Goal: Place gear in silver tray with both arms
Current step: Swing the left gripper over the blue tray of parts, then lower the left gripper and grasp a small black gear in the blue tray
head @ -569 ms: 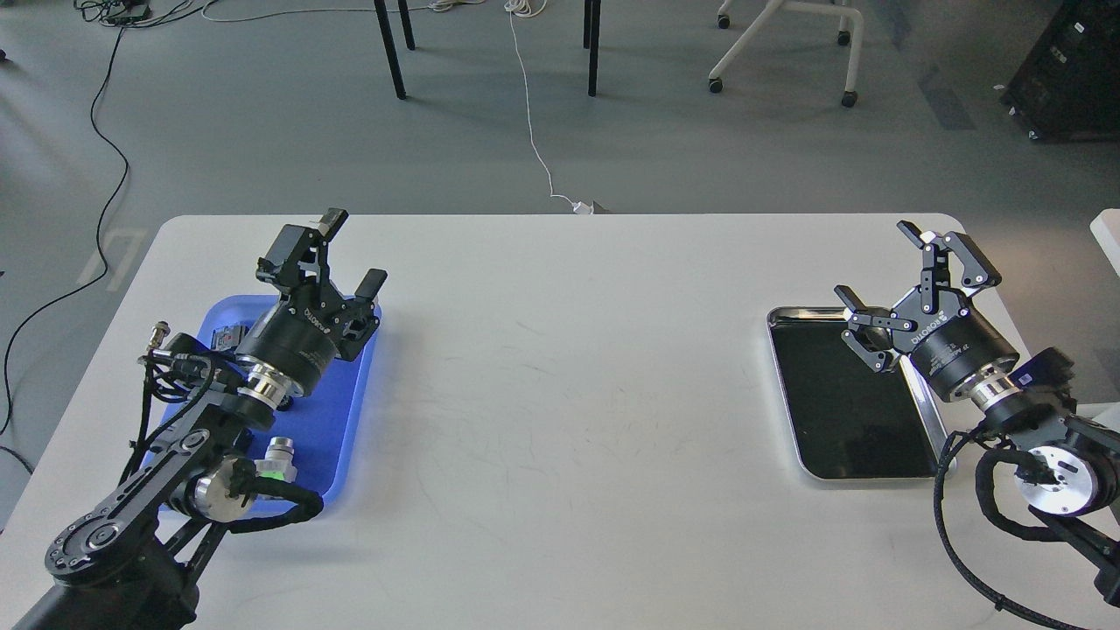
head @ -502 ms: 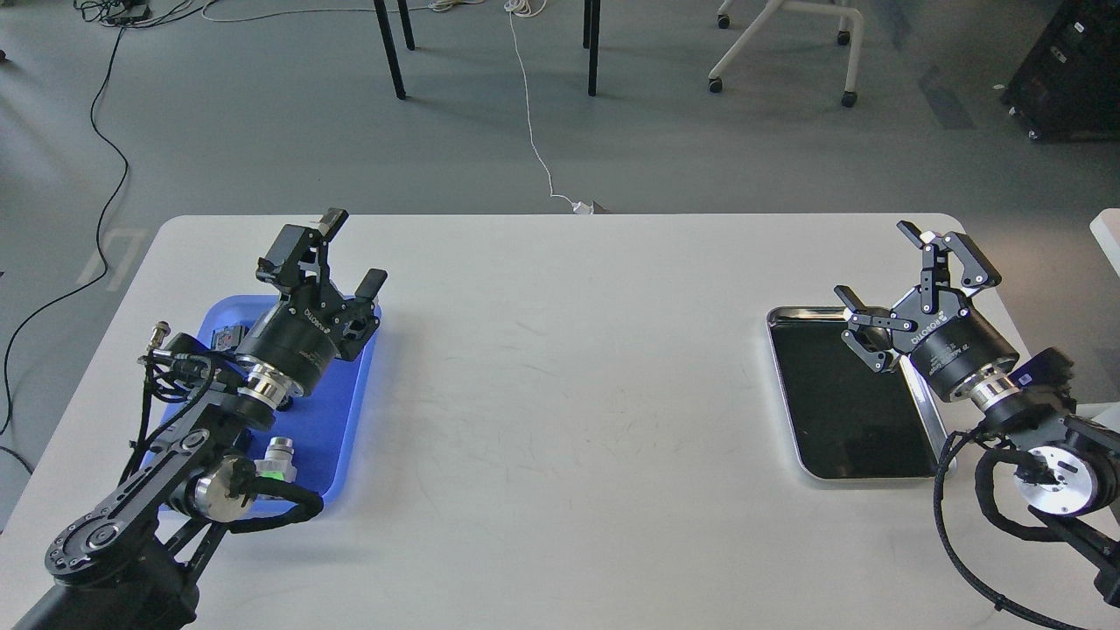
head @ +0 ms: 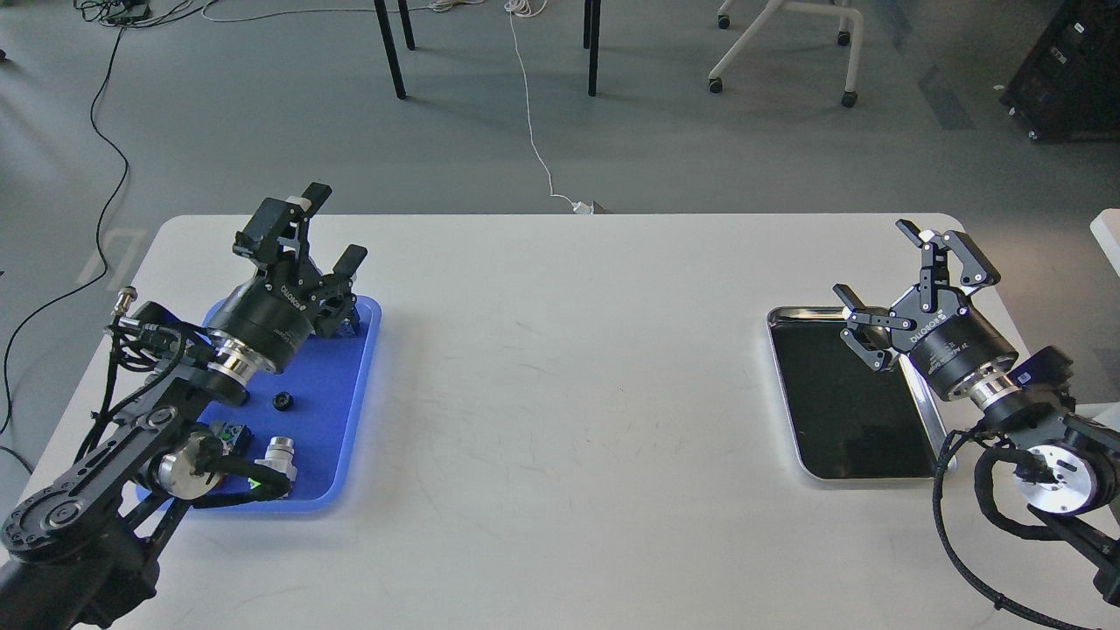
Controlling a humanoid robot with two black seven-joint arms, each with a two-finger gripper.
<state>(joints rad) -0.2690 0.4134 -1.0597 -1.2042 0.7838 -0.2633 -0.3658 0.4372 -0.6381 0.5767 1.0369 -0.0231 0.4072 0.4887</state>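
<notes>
Table (head: 560, 376) middle is bare between the two trays, both near the side edges. Silver tray (head: 853, 477) far right, nothing in it. Blue tray (head: 346, 420) far left holds one small black gear (head: 282, 402), one white-and-green switch with a silver top and one small dark part (partly hidden). Left gripper (head: 328, 229) spread wide, holding nothing, over the blue tray's far end. Right gripper (head: 875, 262) likewise spread, nothing held, over the silver tray's far right corner.

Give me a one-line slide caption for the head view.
Both grippers open: left gripper over the blue tray, right gripper above the empty silver tray.
</notes>
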